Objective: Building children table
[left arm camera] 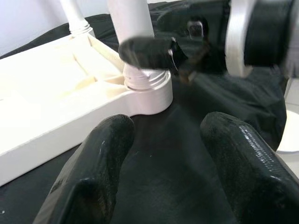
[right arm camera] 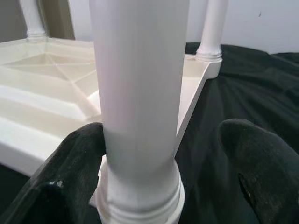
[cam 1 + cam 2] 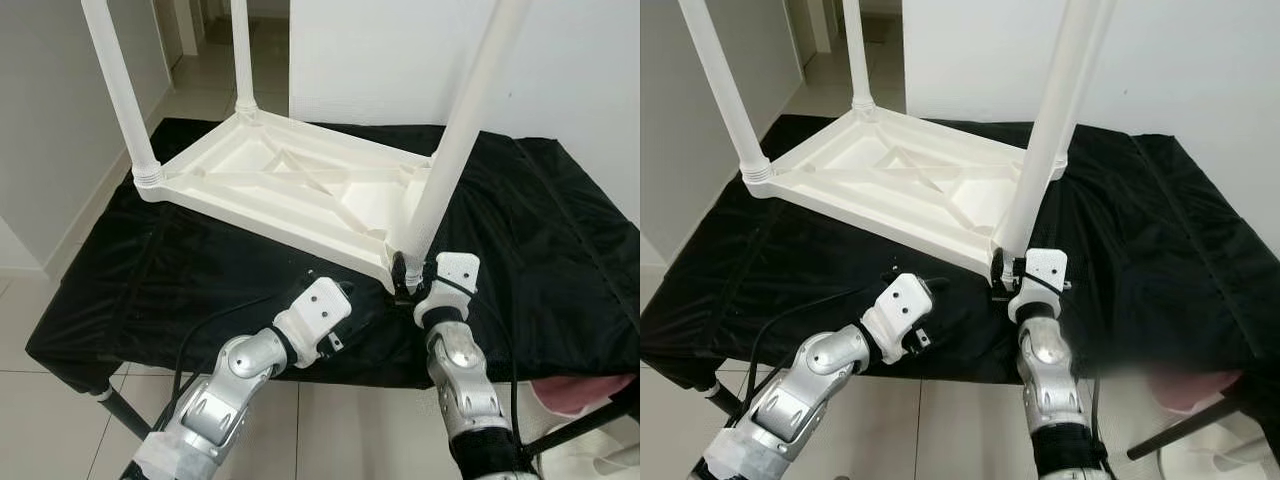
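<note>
A white plastic children's table (image 3: 290, 190) lies upside down on a black cloth (image 3: 560, 250), with several white legs standing up from its corners. My right gripper (image 3: 405, 272) is at the base of the near right leg (image 3: 455, 140). In the right wrist view this leg (image 2: 140, 93) stands between the fingers. One finger (image 2: 70, 177) touches it and the other finger (image 2: 257, 163) is off it, so the gripper is open. My left gripper (image 1: 166, 135) is open just above the cloth, a little short of that corner socket (image 1: 147, 88), and holds nothing.
The cloth-covered work table ends right in front of me, with tiled floor (image 3: 40, 400) below. A white wall (image 3: 380, 60) stands behind, and a hallway (image 3: 200, 60) opens at the back left. Something pink (image 3: 590, 390) lies low at the right.
</note>
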`<state>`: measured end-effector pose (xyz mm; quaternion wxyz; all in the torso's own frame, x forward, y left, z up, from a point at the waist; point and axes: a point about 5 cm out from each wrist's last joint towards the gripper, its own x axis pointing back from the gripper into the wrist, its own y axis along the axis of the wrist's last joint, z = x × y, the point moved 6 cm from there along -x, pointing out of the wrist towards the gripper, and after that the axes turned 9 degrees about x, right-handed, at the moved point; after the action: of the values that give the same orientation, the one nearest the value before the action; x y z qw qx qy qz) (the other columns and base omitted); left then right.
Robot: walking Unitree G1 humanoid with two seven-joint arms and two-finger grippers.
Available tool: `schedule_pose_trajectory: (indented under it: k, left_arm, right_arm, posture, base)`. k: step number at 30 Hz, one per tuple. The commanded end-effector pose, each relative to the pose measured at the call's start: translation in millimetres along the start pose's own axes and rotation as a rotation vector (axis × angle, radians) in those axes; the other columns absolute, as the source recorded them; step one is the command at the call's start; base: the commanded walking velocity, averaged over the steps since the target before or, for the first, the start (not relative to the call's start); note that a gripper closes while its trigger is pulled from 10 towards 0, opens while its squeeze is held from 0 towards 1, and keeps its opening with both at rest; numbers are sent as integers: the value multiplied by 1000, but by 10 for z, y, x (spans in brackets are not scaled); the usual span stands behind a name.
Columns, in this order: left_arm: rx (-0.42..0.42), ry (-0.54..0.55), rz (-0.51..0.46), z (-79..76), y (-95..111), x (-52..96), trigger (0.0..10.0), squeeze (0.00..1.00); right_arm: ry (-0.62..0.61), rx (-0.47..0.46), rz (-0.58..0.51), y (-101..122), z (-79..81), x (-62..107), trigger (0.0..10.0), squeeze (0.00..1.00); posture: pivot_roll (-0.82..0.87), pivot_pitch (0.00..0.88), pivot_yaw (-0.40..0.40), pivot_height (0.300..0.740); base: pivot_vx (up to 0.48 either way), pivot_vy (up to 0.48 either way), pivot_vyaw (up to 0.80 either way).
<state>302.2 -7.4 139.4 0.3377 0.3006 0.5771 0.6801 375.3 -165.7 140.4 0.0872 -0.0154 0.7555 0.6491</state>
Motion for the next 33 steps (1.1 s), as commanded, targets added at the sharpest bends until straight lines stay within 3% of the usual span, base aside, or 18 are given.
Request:
schedule_pose_trajectory:
  k: [1, 7, 8, 10, 13, 15, 17, 24, 29, 33]
  left_arm:
    - [-4, 43, -3, 80, -2, -9, 10000, 0]
    - [-3, 41, -5, 75, 5, -9, 10000, 0]
    - [-1, 41, -6, 70, 4, -2, 10000, 0]
    - [-1, 41, -6, 70, 4, -2, 10000, 0]
    - [3, 40, -3, 51, -16, 15, 10000, 0]
    - [3, 40, -3, 51, -16, 15, 10000, 0]
    - [9, 40, -3, 49, -16, 13, 10000, 0]
    - [10, 33, 0, 36, -26, 11, 10000, 0]
    - [4, 36, -3, 72, 1, -4, 10000, 0]
    - [6, 52, -1, 106, -9, 12, 10000, 0]
  right_arm:
    - [-76, 0, -5, 16, -188, -41, 10000, 0]
    - [-99, 16, 5, -11, -249, -26, 10000, 0]
    - [-160, 25, 37, -96, -414, 23, 10000, 0]
    - [-160, 25, 37, -96, -414, 23, 10000, 0]
    - [-271, 49, 69, -179, -709, 106, 10000, 0]
    - [-271, 49, 69, -179, -709, 106, 10000, 0]
    - [-366, 61, 91, -227, -934, 173, 10000, 0]
    - [-433, 76, 99, -240, -1086, 233, 10000, 0]
    - [-515, 91, 120, -283, -1281, 303, 10000, 0]
    - [-512, 79, 118, -284, -1296, 274, 10000, 0]
  posture:
    - [-18, 0, -46, 740]
    - [-19, 0, -46, 740]
    - [-24, 0, -45, 740]
    - [-24, 0, -45, 740]
    - [-28, 7, -44, 740]
    - [-28, 7, -44, 740]
    - [-32, 15, -39, 740]
    - [-34, 27, -29, 740]
    - [-23, 47, -31, 740]
    - [-16, 53, -33, 740]
  base:
    - [0, 0, 0]
    - [0, 0, 0]
    - [0, 0, 0]
    - [0, 0, 0]
    - [0, 0, 0]
    - [0, 0, 0]
    - [0, 0, 0]
    - [0, 0, 0]
    - [0, 0, 0]
    - [0, 0, 0]
